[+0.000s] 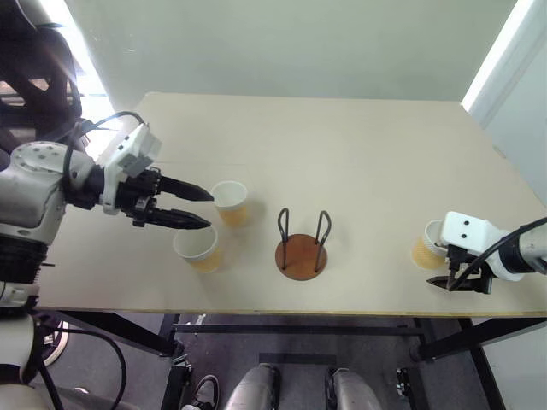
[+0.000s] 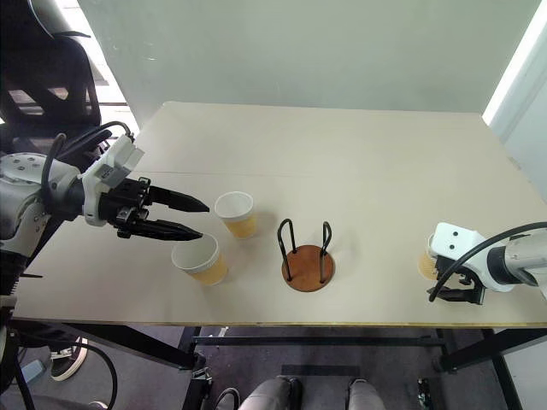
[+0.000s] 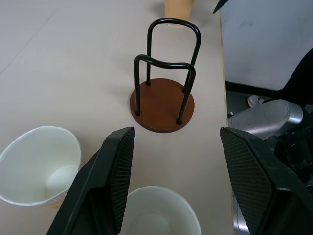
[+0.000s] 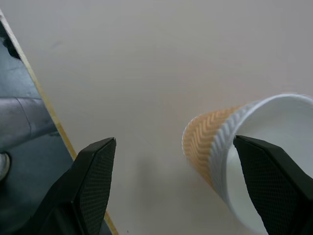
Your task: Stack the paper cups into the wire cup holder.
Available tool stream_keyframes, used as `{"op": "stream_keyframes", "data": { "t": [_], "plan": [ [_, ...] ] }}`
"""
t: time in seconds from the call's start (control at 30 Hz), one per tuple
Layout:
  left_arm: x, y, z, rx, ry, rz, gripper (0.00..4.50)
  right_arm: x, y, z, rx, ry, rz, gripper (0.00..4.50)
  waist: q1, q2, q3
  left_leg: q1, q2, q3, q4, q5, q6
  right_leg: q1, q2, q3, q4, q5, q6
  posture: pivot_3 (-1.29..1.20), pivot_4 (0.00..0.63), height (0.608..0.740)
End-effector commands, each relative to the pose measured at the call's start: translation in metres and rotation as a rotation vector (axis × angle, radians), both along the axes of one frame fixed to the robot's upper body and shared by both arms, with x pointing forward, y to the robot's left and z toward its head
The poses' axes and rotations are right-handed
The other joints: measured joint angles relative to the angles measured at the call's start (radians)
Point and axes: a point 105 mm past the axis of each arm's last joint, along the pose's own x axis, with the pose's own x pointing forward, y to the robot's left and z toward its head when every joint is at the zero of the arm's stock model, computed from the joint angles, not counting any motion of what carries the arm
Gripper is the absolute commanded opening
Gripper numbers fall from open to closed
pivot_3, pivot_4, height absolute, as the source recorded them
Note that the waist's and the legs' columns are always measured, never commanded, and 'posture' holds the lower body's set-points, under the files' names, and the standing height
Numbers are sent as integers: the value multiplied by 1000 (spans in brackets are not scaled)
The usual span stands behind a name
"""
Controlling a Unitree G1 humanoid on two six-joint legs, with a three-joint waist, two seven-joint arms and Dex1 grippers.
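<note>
Ribbed tan paper cups (image 1: 229, 203) flank wire cup holder (image 1: 301, 246); both grippers' jaws gape wide, empty.

My left arm reaches in from the left side, forearm roughly level, wrist bent so the left gripper (image 1: 198, 207) points across toward the right and slightly downward. Its two black fingers (image 1: 185, 188) are spread apart with a clear gap between them, and nothing sits in that gap; from the left wrist camera I see both pads (image 3: 117, 169) standing wide. My right arm comes in from the right side, low near the front edge, with the white wrist housing uppermost and the right gripper (image 1: 450, 272) angled steeply down and toward the left. From the right wrist camera its fingers (image 4: 95, 174) stand far apart, gripping nothing.
</note>
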Motion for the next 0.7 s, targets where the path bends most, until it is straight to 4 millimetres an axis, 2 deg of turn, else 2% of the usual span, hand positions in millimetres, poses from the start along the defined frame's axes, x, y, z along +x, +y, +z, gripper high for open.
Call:
{"op": "stream_keyframes", "data": {
  "t": [0.03, 0.33, 0.53, 0.7],
  "plan": [
    [-8, 1, 15, -7, -44, -31, 2986, 7, -3, 4, -33, -34, 10, 3953, 0, 0, 0, 0, 0, 0, 0, 0, 0, 0, 0, 0, 0, 0, 0, 0, 150, 740],
    [-9, 1, 15, -8, -46, -30, 2986, 20, -7, -9, -73, -27, 23, 3953, -2, 0, 0, 0, 0, 0, 0, 1, 0, 0, 0, 0, 0, 1, -1, 0, 150, 740],
    [-13, -1, 24, -50, -62, -42, 2986, 23, -8, -12, -84, -24, 30, 1988, -2, 0, 0, 0, 0, 0, 0, 1, 0, 0, 0, 0, 0, 1, -1, 0, 150, 740],
    [-20, -4, 46, -204, -82, -79, 2986, 23, -9, -13, -87, -22, 32, 288, -2, 0, 0, 0, 0, 0, 0, 1, -1, 0, 0, 0, 0, 1, -1, 0, 150, 740]
  ]
}}
